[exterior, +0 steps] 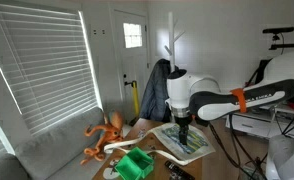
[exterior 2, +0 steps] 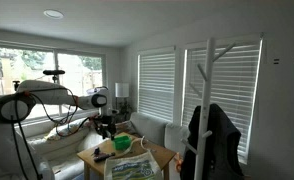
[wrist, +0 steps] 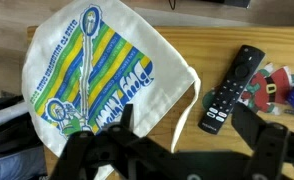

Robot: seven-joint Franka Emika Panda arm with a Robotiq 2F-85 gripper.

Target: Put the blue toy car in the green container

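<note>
The green container (exterior: 137, 163) is a small bright green bin at the near end of the wooden table; it also shows in an exterior view (exterior 2: 122, 145). My gripper (exterior: 183, 127) hangs over a white tote bag (exterior: 182, 143) with a striped print. In the wrist view the gripper (wrist: 185, 126) is open and empty above the bag's edge (wrist: 107, 70) and bare wood. I can make out part of what is likely the blue toy car at the right edge of the wrist view.
A black remote control (wrist: 227, 88) lies right of the bag, with a red, green and white item (wrist: 279, 84) beyond it. An orange octopus toy (exterior: 105, 135) sits by the green container. A couch (exterior: 57, 150) and a coat rack (exterior 2: 209, 110) stand nearby.
</note>
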